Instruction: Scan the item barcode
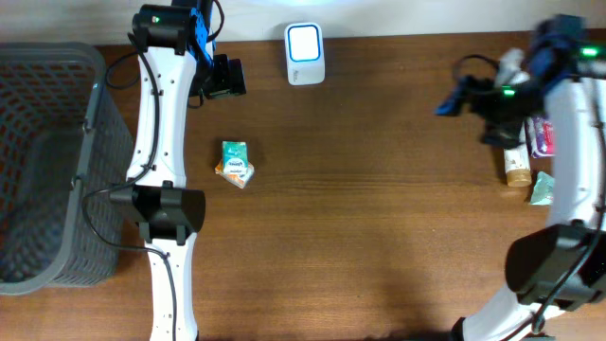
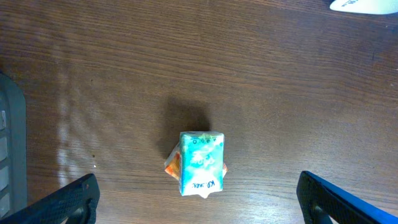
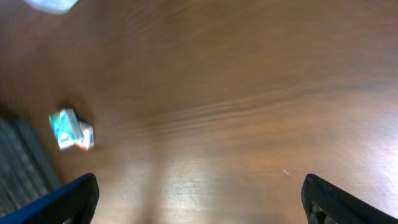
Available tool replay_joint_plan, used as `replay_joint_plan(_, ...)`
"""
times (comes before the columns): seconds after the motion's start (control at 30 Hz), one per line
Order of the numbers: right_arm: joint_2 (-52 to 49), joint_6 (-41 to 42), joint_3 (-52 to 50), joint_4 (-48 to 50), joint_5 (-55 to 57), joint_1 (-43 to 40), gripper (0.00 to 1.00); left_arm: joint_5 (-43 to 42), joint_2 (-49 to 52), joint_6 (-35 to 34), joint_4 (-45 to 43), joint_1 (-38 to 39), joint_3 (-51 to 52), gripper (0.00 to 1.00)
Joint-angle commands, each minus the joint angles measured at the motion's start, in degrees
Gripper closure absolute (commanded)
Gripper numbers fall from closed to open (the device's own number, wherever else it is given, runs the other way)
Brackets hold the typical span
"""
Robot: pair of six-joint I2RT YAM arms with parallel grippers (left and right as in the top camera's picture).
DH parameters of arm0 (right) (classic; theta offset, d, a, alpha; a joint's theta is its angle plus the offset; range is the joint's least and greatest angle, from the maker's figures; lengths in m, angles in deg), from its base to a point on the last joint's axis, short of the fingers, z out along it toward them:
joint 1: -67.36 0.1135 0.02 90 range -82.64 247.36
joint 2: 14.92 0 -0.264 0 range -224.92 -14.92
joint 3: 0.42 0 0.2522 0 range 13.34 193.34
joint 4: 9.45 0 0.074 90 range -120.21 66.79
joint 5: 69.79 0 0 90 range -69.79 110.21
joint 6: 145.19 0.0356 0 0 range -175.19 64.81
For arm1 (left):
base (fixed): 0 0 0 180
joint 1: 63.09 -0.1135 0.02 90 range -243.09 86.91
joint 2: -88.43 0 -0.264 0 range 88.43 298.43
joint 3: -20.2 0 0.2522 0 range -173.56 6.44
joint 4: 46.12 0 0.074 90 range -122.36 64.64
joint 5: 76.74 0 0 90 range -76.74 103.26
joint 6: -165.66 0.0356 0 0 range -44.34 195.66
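Both pincers are standing wide open and empty. Left pincer [image 2: 199, 208] is hovering high over the teal packet [image 2: 200, 163], which is lying on the table [image 1: 379, 208] near the white scanner [image 1: 305, 54]. Right pincer [image 3: 199, 202] is moving well apart. Pick-up is pending, in my judgement, and is calling for a descent and closure on the packet.

Brown wood table [image 3: 249, 93] seen blurred. Teal-white packet [image 3: 65, 129], orange at one edge, lying far left, near dark basket [image 3: 22, 168] in lower-left corner. White object [image 3: 53, 5] cut off at top left. Fingertips [image 3: 68, 199] of right gripper [image 3: 200, 202] spread wide at bottom corners, nothing held between.
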Motion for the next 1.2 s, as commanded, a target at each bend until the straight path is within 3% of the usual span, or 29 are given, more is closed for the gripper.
replay_joint_plan(0.0, -0.46, -0.52, -1.42, 2.78, 3.89, 7.65, 0.01, 0.57, 0.07, 0.48, 0.07, 0.04, -0.76, 0.01)
replay_joint_plan(0.17, -3.41, -0.52, -1.49, 8.96, 7.69, 14.38, 0.01, 0.57, 0.07, 0.48, 0.07, 0.04, -0.76, 0.01)
replay_joint_plan(0.47, -4.87, -0.57, -1.49, 7.82, 12.83, 9.31, 0.01, 0.57, 0.07, 0.48, 0.07, 0.04, -0.76, 0.01)
replay_joint_plan(0.6, -4.87, -0.59, -1.49, 5.90, 21.03, 7.52, 0.01, 0.57, 0.07, 0.48, 0.07, 0.04, -0.76, 0.01)
replay_joint_plan(1.17, -4.87, -0.57, -1.49, 5.92, 20.98, 7.50, 0.01, 0.11, 0.07, 0.44, 0.07, 0.04, -0.76, 0.01)
